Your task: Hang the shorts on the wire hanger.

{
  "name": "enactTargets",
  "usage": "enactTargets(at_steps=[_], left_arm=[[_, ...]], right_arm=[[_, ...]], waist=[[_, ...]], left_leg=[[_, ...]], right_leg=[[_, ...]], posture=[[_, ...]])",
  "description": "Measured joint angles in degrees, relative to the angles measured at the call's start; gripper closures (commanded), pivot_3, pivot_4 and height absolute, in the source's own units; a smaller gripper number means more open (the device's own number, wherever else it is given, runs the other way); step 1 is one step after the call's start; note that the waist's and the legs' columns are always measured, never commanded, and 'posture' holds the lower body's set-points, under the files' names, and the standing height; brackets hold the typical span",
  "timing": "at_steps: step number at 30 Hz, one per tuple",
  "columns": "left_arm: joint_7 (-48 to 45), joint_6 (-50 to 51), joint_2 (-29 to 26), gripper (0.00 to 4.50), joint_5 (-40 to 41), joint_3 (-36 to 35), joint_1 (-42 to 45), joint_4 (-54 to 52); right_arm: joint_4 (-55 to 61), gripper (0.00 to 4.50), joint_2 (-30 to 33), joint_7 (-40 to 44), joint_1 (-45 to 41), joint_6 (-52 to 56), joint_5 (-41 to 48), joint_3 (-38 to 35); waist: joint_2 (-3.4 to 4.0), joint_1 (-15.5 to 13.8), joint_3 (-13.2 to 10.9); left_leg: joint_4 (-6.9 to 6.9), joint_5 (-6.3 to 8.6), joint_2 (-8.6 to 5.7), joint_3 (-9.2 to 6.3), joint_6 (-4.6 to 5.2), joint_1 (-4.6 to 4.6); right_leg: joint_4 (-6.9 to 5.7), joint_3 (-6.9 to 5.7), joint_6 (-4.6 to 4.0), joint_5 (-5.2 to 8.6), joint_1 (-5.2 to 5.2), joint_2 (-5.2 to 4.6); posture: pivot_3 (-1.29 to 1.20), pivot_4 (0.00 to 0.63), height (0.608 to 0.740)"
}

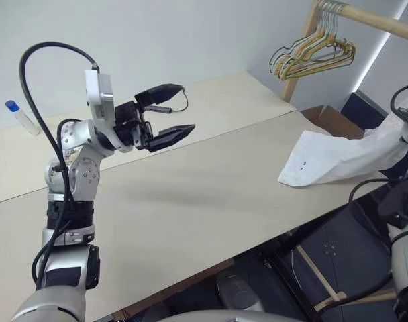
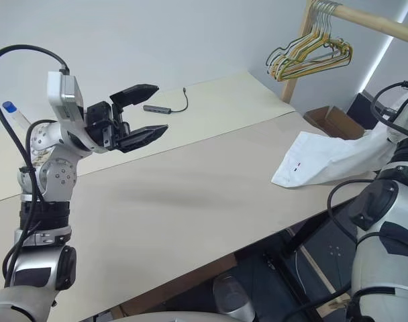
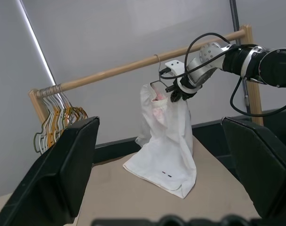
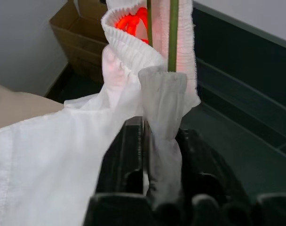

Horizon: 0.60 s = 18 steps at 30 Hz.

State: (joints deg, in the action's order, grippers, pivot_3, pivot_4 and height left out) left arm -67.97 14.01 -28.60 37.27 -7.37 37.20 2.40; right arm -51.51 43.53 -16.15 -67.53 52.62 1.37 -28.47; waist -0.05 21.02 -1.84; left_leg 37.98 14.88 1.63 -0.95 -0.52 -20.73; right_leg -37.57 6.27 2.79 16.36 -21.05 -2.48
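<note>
The white shorts (image 3: 166,141) hang by their gathered waistband from the wire hanger (image 4: 173,37), whose hook is over the wooden rod (image 3: 110,73). Their lower hem rests on the beige table (image 1: 190,201) at its right end. My right gripper (image 3: 177,94) is at the waistband. In the right wrist view its fingers (image 4: 131,141) stand slightly parted, with a bunched fold of the white fabric between them. My left gripper (image 1: 187,107) is raised above the table's left part, open and empty, pointing toward the shorts.
Bunched yellow and green hangers (image 1: 315,54) hang at the rod's far end by its wooden post. A cardboard box (image 1: 331,121) sits past the table's far right corner. A blue-capped tube (image 1: 21,115) and a small cabled adapter (image 2: 156,107) lie at the back.
</note>
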Motion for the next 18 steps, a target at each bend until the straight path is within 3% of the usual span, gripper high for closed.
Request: enactTargets(at_steps=[7,14,18], left_arm=[[0.9,0.2,0.2,0.0,1.2,-0.6,-0.5,-0.5],[1.1,0.9,0.5,0.0,1.4,-0.9,-0.5,-0.5],[1.1,0.9,0.6,0.0,1.4,-1.1,-0.5,-0.5]], right_arm=[[2.6,0.02,-0.2,-1.9,1.5,-1.2,-1.3,3.7],[10.6,0.02,-3.1,-7.3,5.8,-1.8,-6.2,9.5],[16.7,0.02,-5.0,-13.3,10.5,-6.2,-14.4,17.5]], waist=[[-0.01,-0.3,0.0],[-0.02,-0.5,0.0],[-0.02,-0.7,0.0]], left_leg=[[-0.02,0.0,0.0,0.1,0.0,0.04],[-0.05,0.0,0.0,0.18,0.0,0.13],[-0.1,0.0,0.01,0.27,0.0,0.27]], right_leg=[[0.0,0.12,0.03,0.01,-0.01,0.0],[-0.01,0.24,0.1,0.03,-0.01,0.0],[-0.04,0.38,0.12,0.04,-0.02,0.01]], posture=[[-0.24,0.0,0.74],[-0.24,0.0,0.74],[-0.23,0.0,0.74]])
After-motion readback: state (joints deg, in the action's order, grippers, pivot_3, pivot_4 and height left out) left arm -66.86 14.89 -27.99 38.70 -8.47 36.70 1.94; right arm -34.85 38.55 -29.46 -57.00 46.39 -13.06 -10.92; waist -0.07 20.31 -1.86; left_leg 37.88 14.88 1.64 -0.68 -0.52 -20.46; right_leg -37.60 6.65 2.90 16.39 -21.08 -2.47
